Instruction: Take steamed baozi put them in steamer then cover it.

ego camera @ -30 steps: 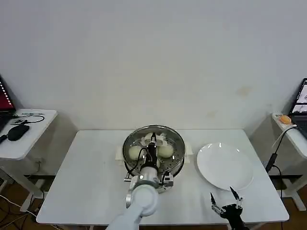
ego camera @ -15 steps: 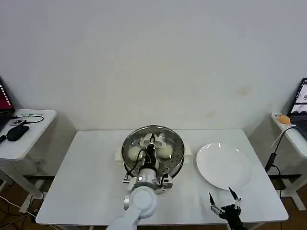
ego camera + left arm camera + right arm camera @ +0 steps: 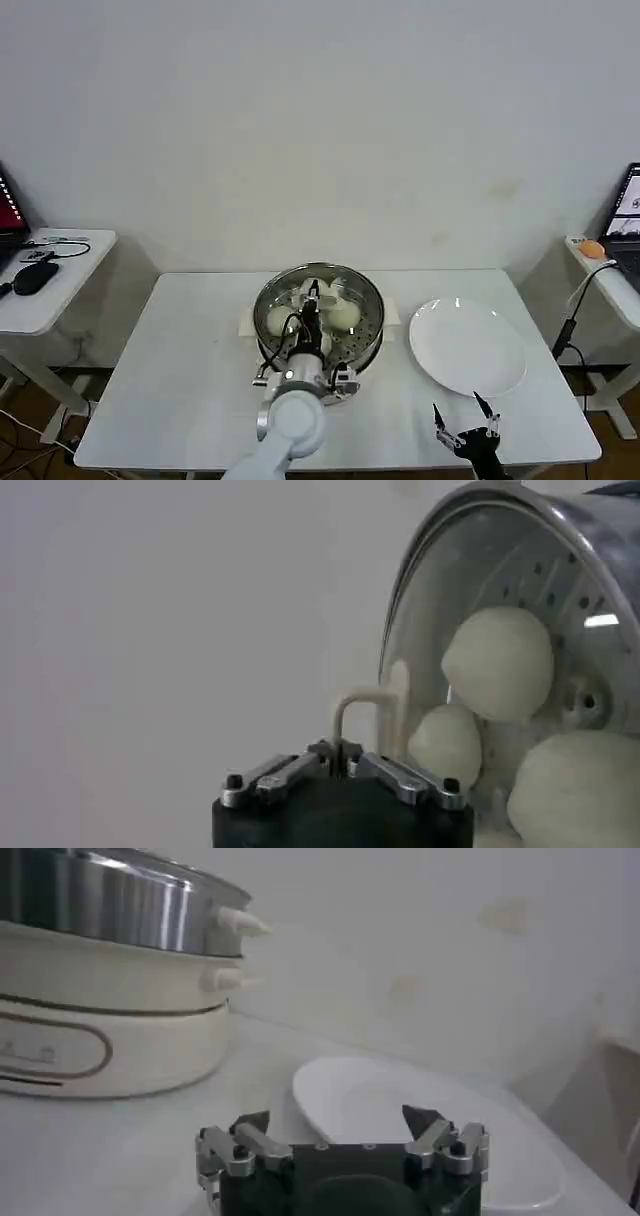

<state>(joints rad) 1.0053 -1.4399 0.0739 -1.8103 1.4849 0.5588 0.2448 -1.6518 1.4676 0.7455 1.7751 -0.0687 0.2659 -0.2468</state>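
1. Steamer (image 3: 320, 312) sits mid-table, left of the white plate (image 3: 468, 346); steamed baozi (image 3: 344, 316) lie inside on the perforated tray.
2. Cover (image 3: 440, 620) is on the steamer; baozi visible through the glass in the left wrist view.
3. Left gripper (image 3: 312, 297) is over the steamer centre, open at the cover's cream handle (image 3: 372, 712).
4. Right gripper (image 3: 463, 424) is parked at the near table edge, near side of the plate, fingers spread, holding nothing.

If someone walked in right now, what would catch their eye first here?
The shiny steamer mid-table, with baozi under its glass cover, and the left claw open at the cover's handle. Next, the bare white plate beside it, with the right claw open at the table's near edge.
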